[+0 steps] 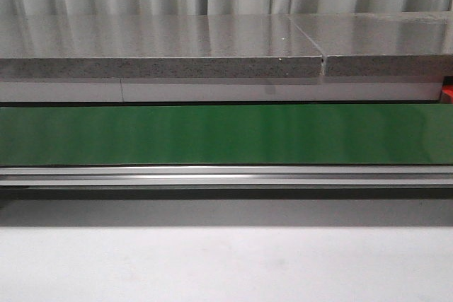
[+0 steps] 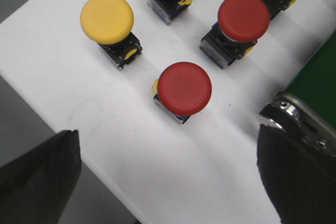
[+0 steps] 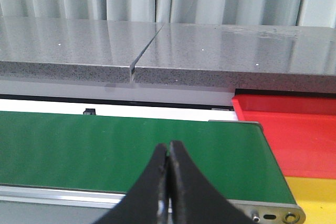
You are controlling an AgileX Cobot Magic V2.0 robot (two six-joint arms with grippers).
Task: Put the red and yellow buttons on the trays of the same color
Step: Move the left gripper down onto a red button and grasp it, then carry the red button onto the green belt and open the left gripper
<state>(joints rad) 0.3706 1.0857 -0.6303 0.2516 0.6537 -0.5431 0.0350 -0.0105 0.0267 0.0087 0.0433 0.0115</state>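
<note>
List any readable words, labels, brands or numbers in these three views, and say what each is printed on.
None can be read.
The red buttons and yellow buttons have plain caps; their bases show no legible marking.
The green conveyor belt, red tray, yellow tray and grey countertop carry no visible text.

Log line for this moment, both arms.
left gripper: open over red button | right gripper: shut, empty, above green belt | red tray: no button seen

Around the near red button (image 2: 184,88) the white surface (image 2: 63,93) lies bare; other buttons stand well apart.
</note>
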